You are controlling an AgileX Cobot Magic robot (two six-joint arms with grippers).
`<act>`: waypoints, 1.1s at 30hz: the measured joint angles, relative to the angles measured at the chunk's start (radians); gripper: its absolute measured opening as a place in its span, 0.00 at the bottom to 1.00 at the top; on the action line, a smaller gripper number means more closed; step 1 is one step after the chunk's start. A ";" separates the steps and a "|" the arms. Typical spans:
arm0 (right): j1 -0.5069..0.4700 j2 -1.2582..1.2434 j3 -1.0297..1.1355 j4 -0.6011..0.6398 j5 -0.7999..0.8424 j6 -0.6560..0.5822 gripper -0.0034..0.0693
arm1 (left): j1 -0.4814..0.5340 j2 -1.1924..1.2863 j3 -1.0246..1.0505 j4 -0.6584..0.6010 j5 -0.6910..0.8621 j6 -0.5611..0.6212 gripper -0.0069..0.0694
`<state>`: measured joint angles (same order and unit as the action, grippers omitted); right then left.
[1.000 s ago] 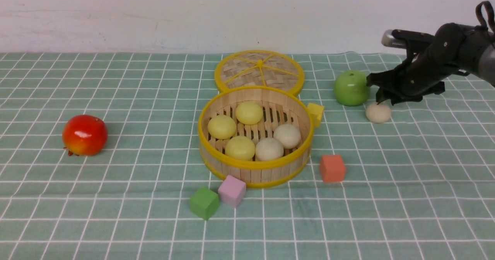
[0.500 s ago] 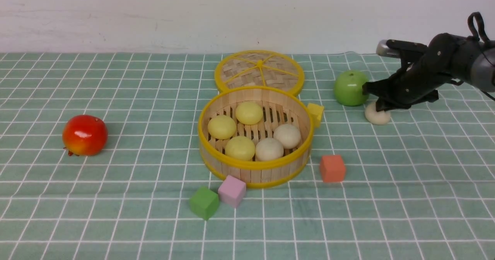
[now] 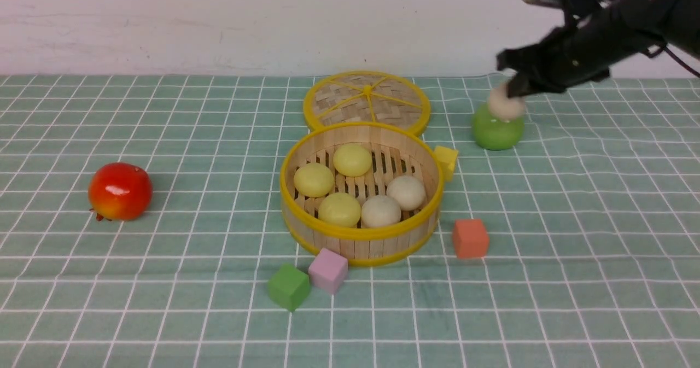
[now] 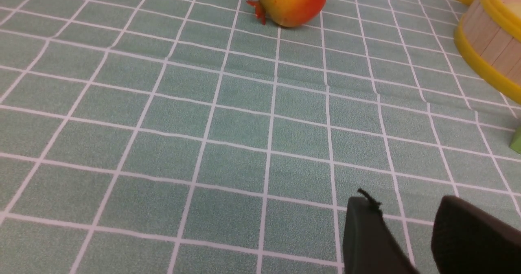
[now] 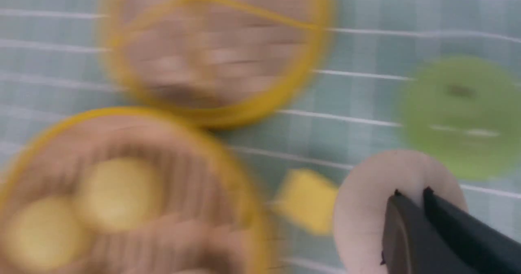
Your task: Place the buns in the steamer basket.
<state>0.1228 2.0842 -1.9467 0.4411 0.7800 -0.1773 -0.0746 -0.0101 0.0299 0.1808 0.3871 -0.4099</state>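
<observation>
The steamer basket (image 3: 358, 235) stands mid-table and holds five buns: three pale yellow (image 3: 313, 179), (image 3: 352, 159), (image 3: 339, 209) and two beige-white (image 3: 380, 210), (image 3: 406, 192). My right gripper (image 3: 508, 92) is shut on the sixth, beige-white bun (image 3: 504, 107) and holds it in the air over the green apple, right of the basket. The blurred right wrist view shows the fingertips pinched into that bun (image 5: 366, 209), with the basket (image 5: 228, 160) beyond. My left gripper (image 4: 403, 209) shows only in its wrist view, open and empty, low over the cloth.
The woven lid (image 3: 366, 99) lies behind the basket. A green apple (image 3: 495, 130) sits at the right, a red fruit (image 3: 120, 191) at the left. Cubes lie around the basket: yellow (image 3: 447, 160), orange (image 3: 470, 238), pink (image 3: 327, 269), green (image 3: 288, 286).
My right gripper came down onto the beige bun beside the green apple, shut on it, and lifted it up and slightly left. The left arm shows no change.
</observation>
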 joint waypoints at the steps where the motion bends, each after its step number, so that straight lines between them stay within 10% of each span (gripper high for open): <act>1: 0.020 -0.003 0.000 0.022 0.004 -0.019 0.05 | 0.000 0.000 0.000 0.000 0.000 0.000 0.40; 22: 0.189 0.195 0.001 0.075 -0.136 -0.107 0.11 | 0.000 0.000 0.000 0.000 0.000 0.000 0.40; 33: 0.176 0.091 0.001 0.032 -0.049 -0.113 0.63 | 0.000 0.000 0.000 0.000 0.000 0.000 0.40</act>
<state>0.2989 2.1752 -1.9456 0.4734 0.7312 -0.2902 -0.0746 -0.0101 0.0299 0.1808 0.3871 -0.4099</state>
